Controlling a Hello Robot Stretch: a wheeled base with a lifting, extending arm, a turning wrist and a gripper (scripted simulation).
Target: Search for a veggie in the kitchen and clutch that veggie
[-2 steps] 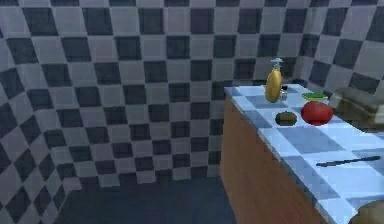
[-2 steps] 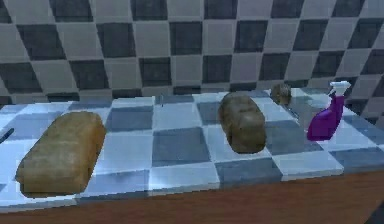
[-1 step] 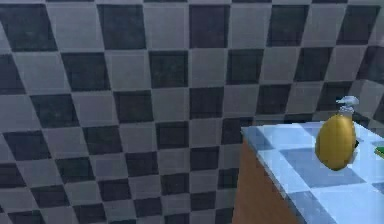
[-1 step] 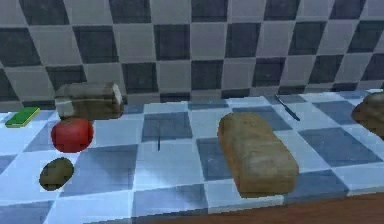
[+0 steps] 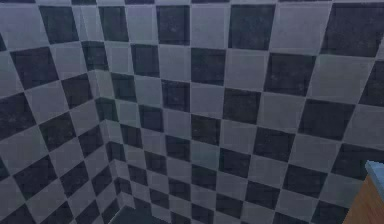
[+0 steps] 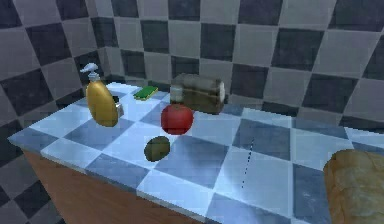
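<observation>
- The search looks as good as done: in the arm side view a tiled counter (image 6: 290,150) carries two candidates, a red tomato (image 6: 177,119) and, just beside it toward the near edge, a brown-green oval that I take for a potato (image 6: 157,149).
- Both lie on the counter's middle, between a yellow bottle (image 6: 101,100) at the view's left and a loaf (image 6: 358,185) at its lower right, and well apart from each.
- The clutch itself is, by my judgement, all still to do: each veggie rests on the tiles, and neither is lifted.
- The gripper's state I cannot tell from these pictures.
- The forward view faces a checkered wall (image 5: 190,100) at a corner, so the robot stands side-on to the counter, which suits a reach outward.
- The tomato is near round, with no long axis worth naming; whether its stem end faces up I cannot tell.
- The potato is a short oval; its long axis seems to run across the counter, tilted a little upward toward the view's right, though the tilt is slight and hard to fix.
</observation>
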